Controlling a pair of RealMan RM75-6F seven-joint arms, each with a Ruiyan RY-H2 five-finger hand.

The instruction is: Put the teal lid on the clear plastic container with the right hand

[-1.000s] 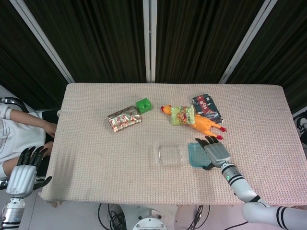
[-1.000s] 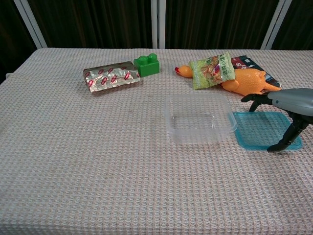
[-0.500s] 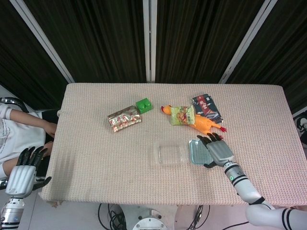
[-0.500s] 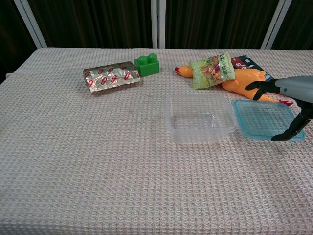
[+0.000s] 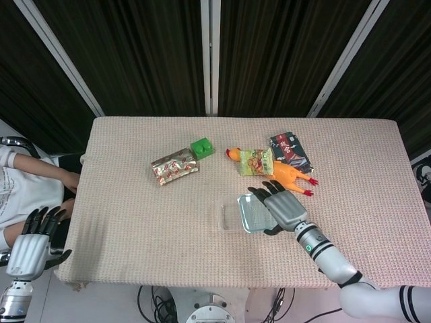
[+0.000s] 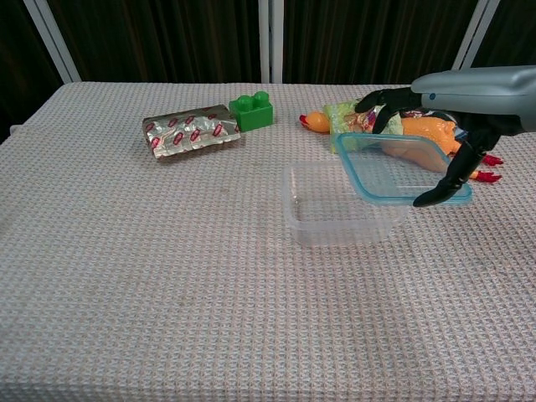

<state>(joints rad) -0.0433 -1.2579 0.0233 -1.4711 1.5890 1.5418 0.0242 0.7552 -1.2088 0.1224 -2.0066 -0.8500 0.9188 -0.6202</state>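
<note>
One teal lid (image 6: 400, 167) rides in my right hand (image 6: 456, 105), fingers clamped across its edges — raised and tilted so it clears the rim. It hangs at three o'clock over the clear plastic container (image 6: 339, 205), only partly overlapping — my left hand (image 5: 30, 243) idles with fingers spread, holding nothing.

**Bright, even light on the table, dark all around**

The light is bright and soft, and it seems to come from above. The beige woven tablecloth (image 5: 148, 222) looks evenly lit in both views, and its bumpy weave shows sharp and clear. Shadows are faint. The black curtains (image 5: 135, 54) behind stay very dark. The shiny silver foil snack packet (image 6: 191, 131) gives off small bright glints. The clear plastic container (image 6: 335, 213) is pale and hard to see against the cloth. Nothing looks blurred. In the head view the white curtain rails (image 5: 60, 60) lean outward near the edges.
</note>
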